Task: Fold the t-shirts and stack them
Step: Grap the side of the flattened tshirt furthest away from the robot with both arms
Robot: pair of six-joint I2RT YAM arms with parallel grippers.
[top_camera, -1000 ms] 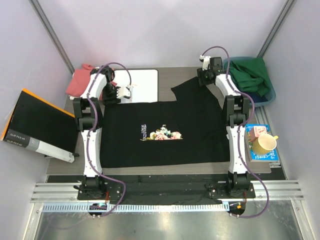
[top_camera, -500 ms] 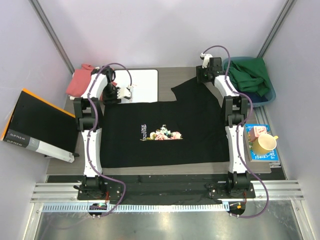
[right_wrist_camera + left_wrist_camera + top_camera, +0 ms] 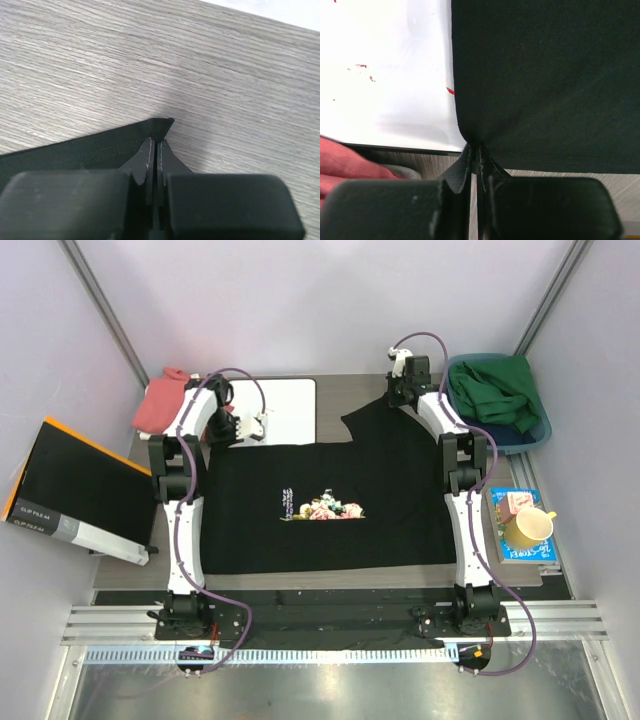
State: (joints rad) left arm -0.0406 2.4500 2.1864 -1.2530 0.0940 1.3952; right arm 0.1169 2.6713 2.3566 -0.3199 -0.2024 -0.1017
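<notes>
Black t-shirt (image 3: 330, 505): matte knit, laid flat on the near side of the white board (image 3: 292, 400), flower print at centre, script too small to be read. Salmon-pink tee (image 3: 160, 402): bunched left of the board, partly hidden by an arm. Left gripper (image 3: 474, 152) is clamped on the black hem at the board's edge. Right gripper (image 3: 155, 145) is pinched on a stitched, pointed corner right of the board, over the woodgrain table (image 3: 150, 55).

You've got black t-shirt (image 3: 395, 495) flat on worktop (image 3: 340, 390), print up, left end effector (image 3: 262, 428) at its far edge by white board (image 3: 290, 400), right end effector (image 3: 395, 400) at far sleeve.
</notes>
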